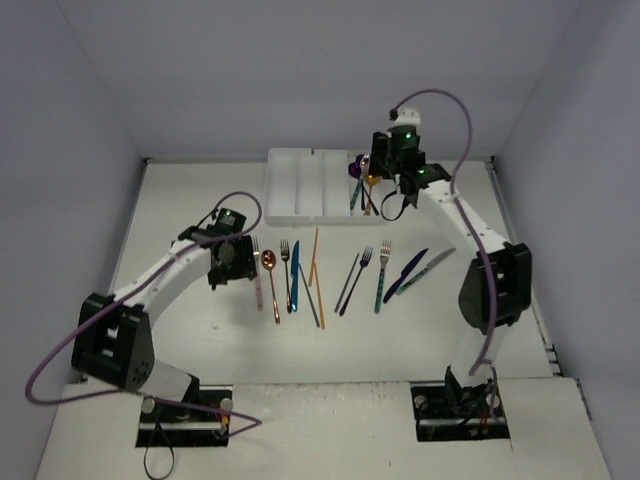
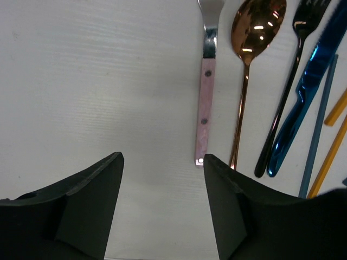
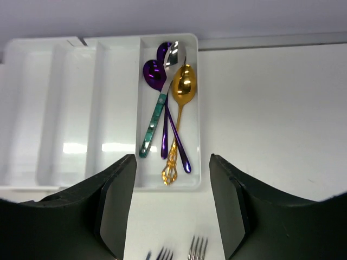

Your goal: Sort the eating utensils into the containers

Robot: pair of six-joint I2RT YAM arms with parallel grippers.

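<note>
Left gripper (image 2: pixel 162 158) is seen with jaws apart and empty, low over the table (image 2: pixel 81 81). The pink-handled fork (image 2: pixel 205 108) lies at 1 o'clock, its handle end just beside the jaw on that side. A shift toward 3 o'clock is judged needed so the handle is straddled before closing, with the copper spoon (image 2: pixel 246 108) kept out of the pinch. Right gripper (image 3: pixel 172 160) is apart and empty above the white tray (image 3: pixel 65 108), with spoons (image 3: pixel 183 86) in its 3 o'clock compartment.

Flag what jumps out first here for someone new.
A cluster of spoons, purple, gold and teal-handled, lies in the white tray's rightmost compartment, by the open right end effector. Other colourful utensils lie in a row on the table, the open left end effector beside the pink-handled fork.
</note>
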